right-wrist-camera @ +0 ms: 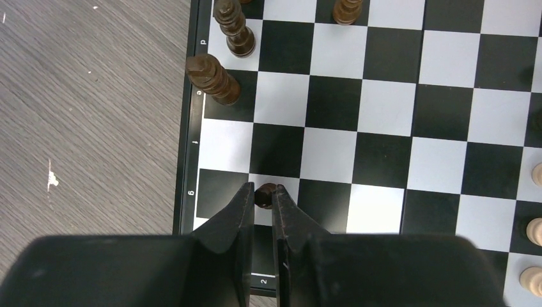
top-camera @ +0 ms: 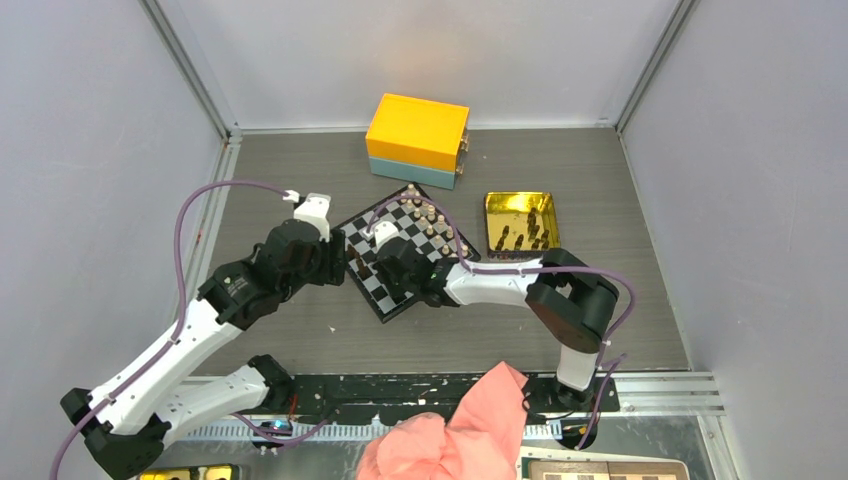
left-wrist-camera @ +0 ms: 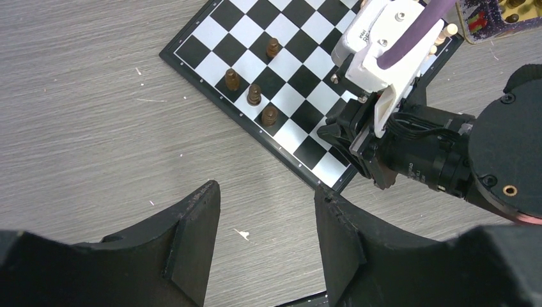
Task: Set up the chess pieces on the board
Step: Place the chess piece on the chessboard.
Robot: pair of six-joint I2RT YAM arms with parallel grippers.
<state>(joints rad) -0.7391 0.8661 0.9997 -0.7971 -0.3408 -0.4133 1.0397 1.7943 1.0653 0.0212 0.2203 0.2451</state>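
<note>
We are pinching a dark chess piece (right-wrist-camera: 265, 195) in the right gripper (right-wrist-camera: 263, 192) at the near-left edge of the board (right-wrist-camera: 383, 109); we are holding the left gripper (left-wrist-camera: 267, 190) spread.

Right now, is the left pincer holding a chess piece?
No: the left wrist view shows the left pincer open above the bare table, jaws apart with nothing between them.

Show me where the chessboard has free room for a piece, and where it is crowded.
The board is bare in the middle, between the dark pieces along one edge and the light pieces along the opposite edge, which is crowded. The edge square between the dark pieces and the right gripper, shut on a dark piece, is free.
</note>
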